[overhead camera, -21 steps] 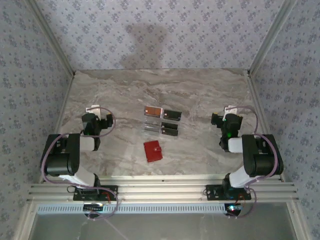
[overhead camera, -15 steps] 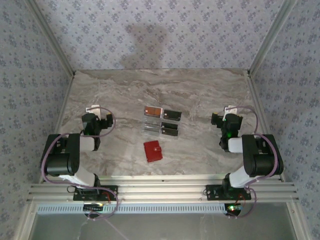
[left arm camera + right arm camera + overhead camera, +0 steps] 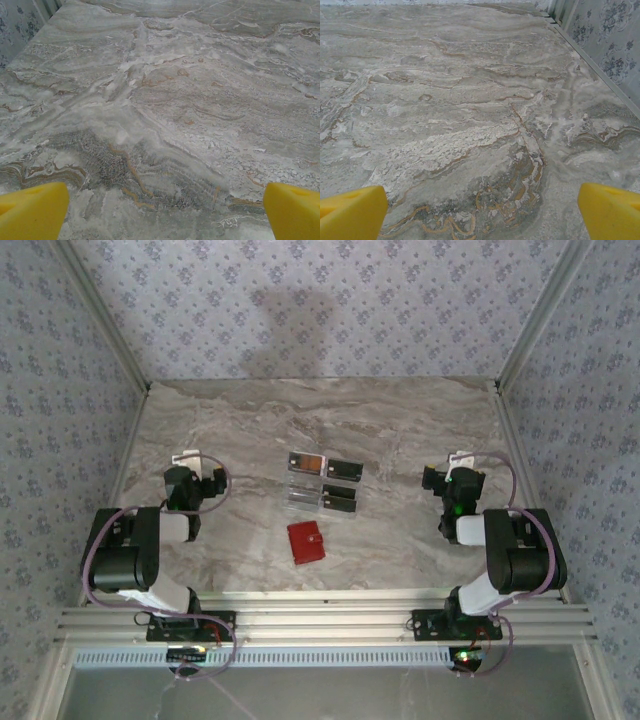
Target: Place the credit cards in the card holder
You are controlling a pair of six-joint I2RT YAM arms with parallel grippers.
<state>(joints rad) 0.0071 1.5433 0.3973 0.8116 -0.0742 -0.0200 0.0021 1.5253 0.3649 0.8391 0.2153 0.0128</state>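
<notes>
Marbled grey-and-tan stone forms the table (image 3: 420, 420), closed in on three sides by walls of flowered wallpaper (image 3: 320, 310). Over its left part the left pincer (image 3: 192, 478) hangs spread wide. In its wrist view the two yellow fingertips (image 3: 32, 210) sit at opposite lower corners, with veined stone showing between them. The right pincer (image 3: 455, 482) hangs over the right part of the table, also spread wide, and its yellow fingertips (image 3: 352, 212) are likewise far apart above the stone. The credit cards (image 3: 322, 482) lie between the two pincers, well apart from each, set out in two rows of two. The orange-brown card (image 3: 306, 462) and the silvery grey card (image 3: 302, 497) are on the side nearer the left pincer. The two black cards (image 3: 342, 472) are on the side nearer the right pincer. The card holder (image 3: 306, 541), red and closed, lies flat just beside the cards on their near side. It is closer to the arm bases than either pincer, roughly midway between them, and neither touches it.
</notes>
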